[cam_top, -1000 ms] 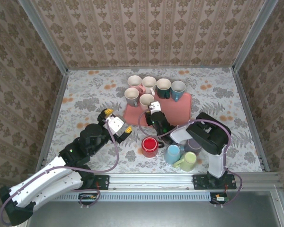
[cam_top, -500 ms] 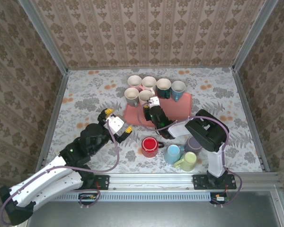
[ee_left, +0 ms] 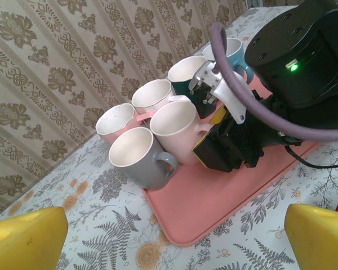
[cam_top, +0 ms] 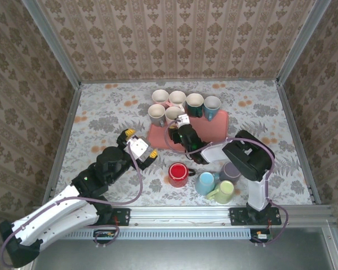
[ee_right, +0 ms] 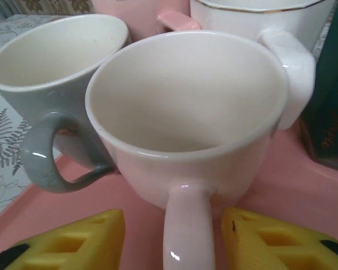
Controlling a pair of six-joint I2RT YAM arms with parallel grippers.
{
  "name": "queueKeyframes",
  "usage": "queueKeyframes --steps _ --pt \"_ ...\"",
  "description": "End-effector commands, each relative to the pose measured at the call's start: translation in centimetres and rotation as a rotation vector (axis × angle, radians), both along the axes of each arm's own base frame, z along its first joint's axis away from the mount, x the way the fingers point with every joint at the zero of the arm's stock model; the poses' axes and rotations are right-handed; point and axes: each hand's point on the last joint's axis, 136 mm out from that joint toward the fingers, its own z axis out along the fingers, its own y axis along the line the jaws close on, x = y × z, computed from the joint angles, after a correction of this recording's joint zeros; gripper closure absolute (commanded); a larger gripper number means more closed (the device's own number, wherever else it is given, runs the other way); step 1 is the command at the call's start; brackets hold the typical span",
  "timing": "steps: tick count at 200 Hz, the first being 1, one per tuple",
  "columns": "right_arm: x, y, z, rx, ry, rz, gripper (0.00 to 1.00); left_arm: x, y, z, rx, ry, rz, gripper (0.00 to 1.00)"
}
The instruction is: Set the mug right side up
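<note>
Straddling, with right pincer (ee_right: 172, 247) spread, the handle (ee_right: 187, 216) of the mug (ee_right: 186, 95) standing upright on the pink tray (ee_right: 304, 185) just beside a grey mug (ee_right: 45, 50); hovering, with left pincer (ee_left: 172, 239) gaping wide, over the surface (ee_left: 96, 239) near the tray's edge

Robotics test cell dressed as a home: beige damask-patterned wallpaper panels (cam_top: 180, 39) sit in bare aluminium frame posts (cam_top: 52, 45) around a tabletop covered in grey floral-print cloth (cam_top: 101, 112). A white-and-black left robot arm (cam_top: 73, 199) and a black-and-white right robot arm (cam_top: 258, 194) are bolted to a silver metal rail (cam_top: 186, 212) along its near edge.
</note>
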Motion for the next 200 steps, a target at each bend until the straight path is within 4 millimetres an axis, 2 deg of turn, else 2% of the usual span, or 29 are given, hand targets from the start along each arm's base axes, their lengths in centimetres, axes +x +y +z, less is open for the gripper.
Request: queueKeyframes --steps 1,52,68,72,78,91,112,127,143,160,200 --pt "-0.8 -0.1 4.2 0.036 -0.056 0.045 0.44 0.3 0.1 0.2 -0.010 -0.019 0.008 0.00" --pt "-3.3 -2.4 11.7 0.072 -0.083 0.068 0.43 0.4 -0.2 -0.1 -0.017 0.011 0.008 0.00" --pt "-4.4 -3.6 13.7 0.072 -0.028 0.059 0.44 -0.1 -1.2 -0.8 -0.017 0.053 -0.043 0.00" --pt "-4.6 -3.9 13.6 0.069 -0.001 0.056 0.44 -0.2 -1.6 -0.9 -0.020 0.068 -0.059 0.00" --pt "-5.3 -4.6 14.9 0.081 0.020 0.050 0.44 -0.5 -2.1 -1.1 -0.022 0.088 -0.085 0.00" --pt "-6.5 -5.7 15.6 0.080 0.077 0.053 0.45 -1.3 -3.4 -1.5 -0.014 0.116 -0.155 0.00" --pt "-8.6 -7.4 16.7 0.105 0.064 0.060 0.45 -3.3 -6.2 -0.4 -0.012 0.113 -0.290 0.00" --pt "-9.9 -9.4 17.2 0.165 0.098 0.024 0.45 -5.2 -8.3 -0.6 0.037 0.127 -0.401 0.00" --pt "-11.0 -11.1 17.6 0.226 0.182 0.014 0.45 -7.1 -10.2 -2.3 0.105 0.200 -0.525 0.00" --pt "-11.9 -12.7 18.4 0.245 0.194 -0.007 0.44 -8.4 -12.0 -3.8 0.158 0.253 -0.610 0.00" --pt "-13.2 -15.6 19.9 0.244 0.136 -0.082 0.37 -9.1 -16.5 -6.3 0.257 0.318 -0.708 0.00"
